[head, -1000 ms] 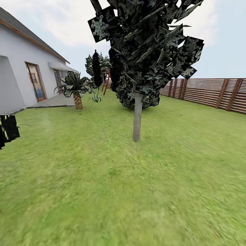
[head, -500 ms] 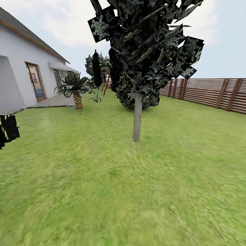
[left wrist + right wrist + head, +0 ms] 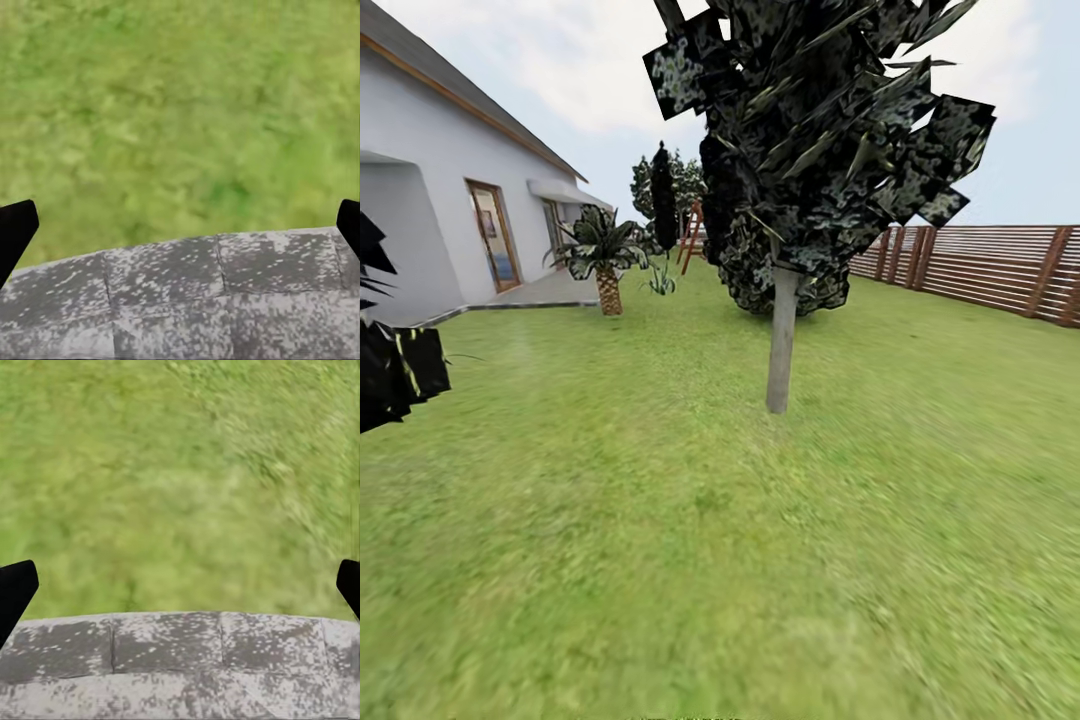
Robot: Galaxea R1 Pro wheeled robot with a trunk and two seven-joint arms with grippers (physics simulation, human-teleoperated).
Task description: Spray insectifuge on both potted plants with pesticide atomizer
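Head view looks over the garden lawn [image 3: 690, 520], wide green grass running from the near edge back to the fence. A tree [image 3: 781, 340] with a pale grey trunk and dark blocky foliage stands on the lawn just right of centre. Behind it sits a dark rounded bush [image 3: 785, 275]. A brown slatted wooden fence [image 3: 980, 265] runs along the lawn's right edge. A white house [image 3: 430, 215] with a door [image 3: 493, 237] lines the left edge, with a grey paved strip [image 3: 530, 295] at its foot. A short palm [image 3: 603, 262] with a scaly trunk stands at the far left of the lawn beside that paving; a small spiky plant [image 3: 660, 280] is just right of it. A tall dark cypress [image 3: 663, 195] rises further back. Dark leaves [image 3: 395, 365] poke in at the left edge.

Left wrist view: left gripper [image 3: 180, 225] open wide, black fingertips [image 3: 15, 232] at both sides of the picture, nothing between them, grass and a grey paving stone [image 3: 195, 292] below. Right wrist view: right gripper [image 3: 180, 585] also spread wide and holding nothing, fingertips [image 3: 15, 589] far apart, over grass and a grey stone slab [image 3: 180, 664].

Can't tell where the pesticide atomizer or the potted plants are from here.
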